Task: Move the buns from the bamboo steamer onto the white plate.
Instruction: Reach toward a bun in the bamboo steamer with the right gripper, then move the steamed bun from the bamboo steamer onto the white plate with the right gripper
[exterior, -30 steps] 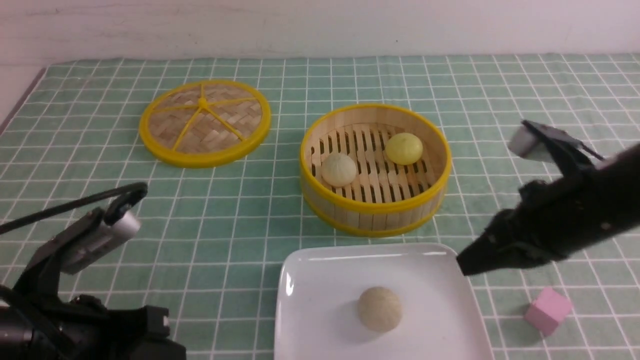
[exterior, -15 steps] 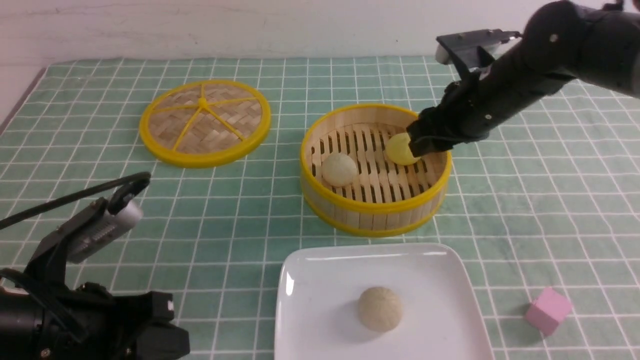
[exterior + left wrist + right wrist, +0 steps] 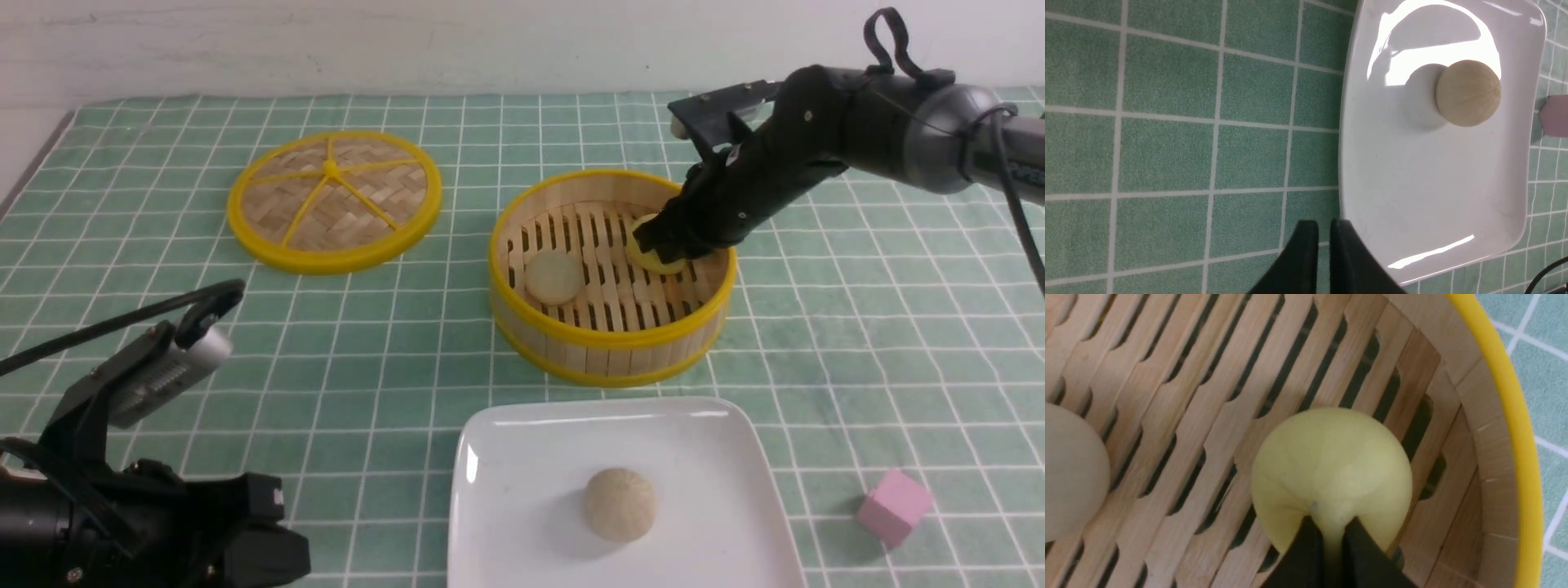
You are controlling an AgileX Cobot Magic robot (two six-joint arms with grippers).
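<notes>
Right wrist view, not front: right claw (image 3: 1332, 528) tight on seemingly dimpled yellow bun (image 3: 1331, 457) in steamer (image 3: 1515, 416).

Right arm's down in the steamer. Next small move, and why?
Probably lift straight up: the right gripper is pinched shut on the smooth pale yellow bun, low inside the round bamboo steamer. It should clear the rim before heading to the glossy white plate.

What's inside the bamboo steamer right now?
Two buns sit on the bamboo steamer's slatted floor: a cream-white bun lying free, and a pale yellow bun pinched by the right gripper. From the front, the gripper covers most of the yellow bun; the floor around both is visible.
</notes>
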